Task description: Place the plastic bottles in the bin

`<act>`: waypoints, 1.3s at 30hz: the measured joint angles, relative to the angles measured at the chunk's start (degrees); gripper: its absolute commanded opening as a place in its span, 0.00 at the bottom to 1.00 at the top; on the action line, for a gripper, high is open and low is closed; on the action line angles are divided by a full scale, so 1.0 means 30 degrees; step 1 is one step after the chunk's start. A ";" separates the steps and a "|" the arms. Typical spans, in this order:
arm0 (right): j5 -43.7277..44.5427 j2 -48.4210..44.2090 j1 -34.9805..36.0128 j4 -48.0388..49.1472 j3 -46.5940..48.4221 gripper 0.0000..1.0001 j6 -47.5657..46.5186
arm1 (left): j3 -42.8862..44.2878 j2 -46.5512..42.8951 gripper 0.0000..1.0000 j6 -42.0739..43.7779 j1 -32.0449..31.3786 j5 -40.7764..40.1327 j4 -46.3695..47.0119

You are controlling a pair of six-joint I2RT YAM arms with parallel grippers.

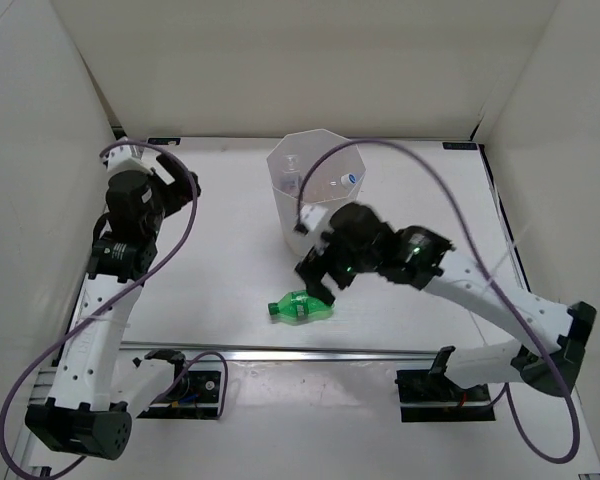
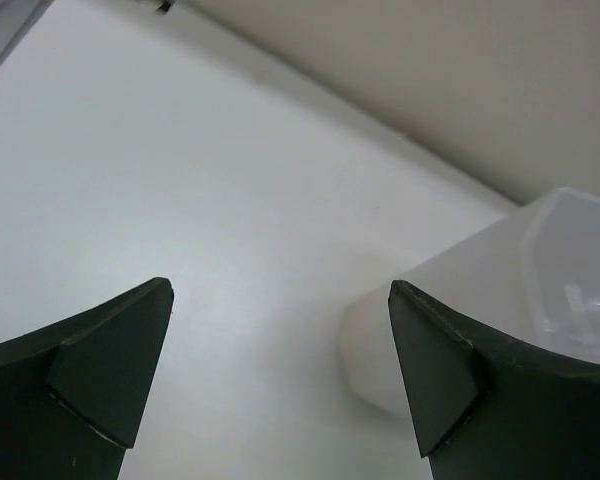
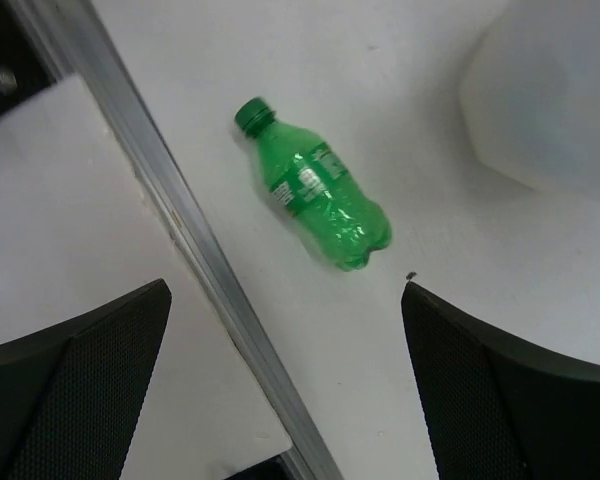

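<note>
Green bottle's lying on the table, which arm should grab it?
Right. The right gripper, open, hangs over the green bottle, which shows plainly in its wrist view. The left gripper, also open, is away on the other side of the bin.

A white tabletop [image 1: 230,250] is lying under soft, even light, with faint shadows falling across it. Plain white walls are enclosing it on three sides: a back panel [image 1: 310,60], a left panel [image 1: 30,180] and a right panel [image 1: 565,140]. A silver metal rail [image 1: 280,350] is running along the near edge.
</note>
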 measured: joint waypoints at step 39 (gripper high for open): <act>-0.0605 1.1526 0.2091 0.5450 -0.2987 0.67 -0.1348 | -0.1843 -0.3322 1.00 -0.0372 0.1304 -0.5821 -1.0783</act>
